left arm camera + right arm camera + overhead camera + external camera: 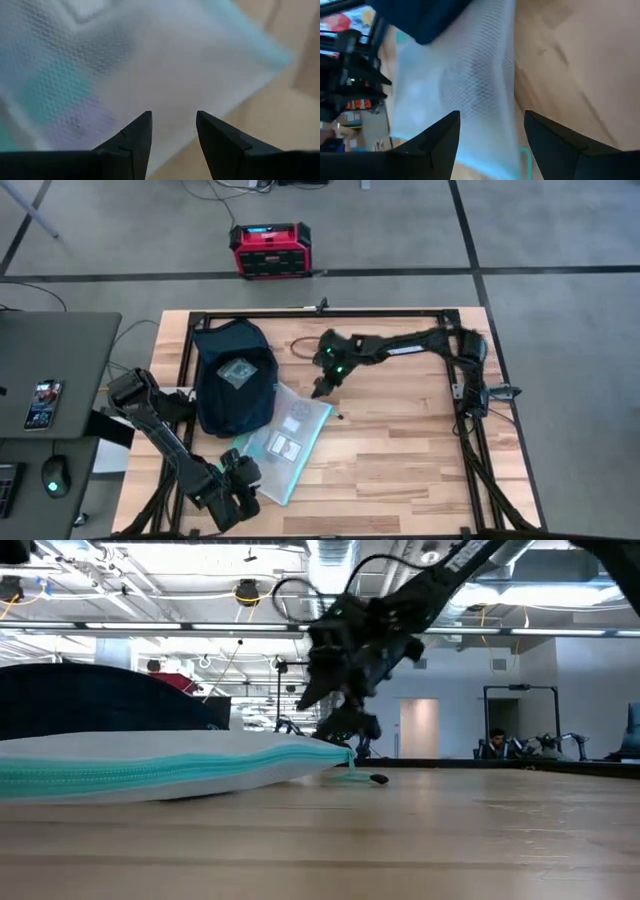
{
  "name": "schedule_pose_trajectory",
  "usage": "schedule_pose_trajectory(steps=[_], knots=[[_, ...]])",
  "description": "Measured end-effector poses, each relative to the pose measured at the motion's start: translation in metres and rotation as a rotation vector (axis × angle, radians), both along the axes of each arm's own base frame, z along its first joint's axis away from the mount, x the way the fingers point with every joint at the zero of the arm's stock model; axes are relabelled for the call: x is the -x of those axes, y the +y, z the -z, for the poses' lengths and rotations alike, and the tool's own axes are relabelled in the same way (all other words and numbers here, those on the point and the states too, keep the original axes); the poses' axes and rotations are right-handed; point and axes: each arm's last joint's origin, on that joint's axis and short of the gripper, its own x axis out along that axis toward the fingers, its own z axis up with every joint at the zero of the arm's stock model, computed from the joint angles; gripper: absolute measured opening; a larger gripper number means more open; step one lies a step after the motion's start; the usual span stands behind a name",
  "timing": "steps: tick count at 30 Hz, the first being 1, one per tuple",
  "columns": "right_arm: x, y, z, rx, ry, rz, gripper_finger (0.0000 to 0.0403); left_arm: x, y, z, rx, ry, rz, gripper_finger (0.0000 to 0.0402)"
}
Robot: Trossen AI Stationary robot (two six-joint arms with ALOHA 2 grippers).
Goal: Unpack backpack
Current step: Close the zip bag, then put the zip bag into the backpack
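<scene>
Already a mesh zip pouch [285,438] is laid half out beside the backpack [233,376], the left gripper [240,483] spread empty at its near end, the right gripper [322,387] parted above; pulling it clear is likely needed.

You're looking at two dark, near-black jointed arms with black cables trailing along their links. On the right arm [400,345], small green lights glow by the wrist. Each wrist camera shows you that arm's two dark fingers [134,142], wedge-shaped and tapering to narrow tips.
</scene>
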Motion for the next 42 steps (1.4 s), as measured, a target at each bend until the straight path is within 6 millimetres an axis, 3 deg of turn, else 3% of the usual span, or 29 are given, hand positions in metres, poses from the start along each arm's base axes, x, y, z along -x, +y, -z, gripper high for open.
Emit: schedule_pose_trajectory(steps=[10,15,20,28,30,34,35,38,42], knots=[[-0.053,0.032,0.031,-0.005,-0.01,-0.142,0.0213,0.01,0.014,0.025,-0.045,0.042,0.027,0.0138],[-0.062,0.048,0.036,-0.03,-0.036,-0.201,0.0213,0.013,0.021,0.034,-0.046,0.039,0.006,0.0138],[-0.066,0.076,0.036,-0.031,-0.053,-0.261,0.0213,0.011,0.027,0.037,-0.088,0.008,-0.014,0.0138],[-0.076,0.108,0.031,0.099,-0.159,-0.243,0.0206,-0.002,0.033,0.036,-0.104,-0.014,0.01,0.0138],[-0.077,0.108,0.031,0.103,-0.163,-0.24,0.0179,-0.003,0.034,0.036,-0.099,-0.02,0.005,0.0138],[-0.078,0.108,0.028,0.124,-0.188,-0.255,0.0038,-0.005,0.031,0.031,-0.075,-0.013,-0.024,0.0138],[-0.077,0.108,0.028,0.133,-0.187,-0.264,0.002,-0.006,0.03,0.028,-0.074,-0.011,-0.028,0.0137],[-0.073,0.109,0.027,0.145,-0.165,-0.288,0.0005,-0.011,0.024,0.015,-0.075,0.002,-0.033,0.0131],[-0.06,0.109,-0.001,0.212,-0.15,-0.354,0.0001,-0.016,0.018,-0.013,-0.109,0.025,-0.018,0.0121]])
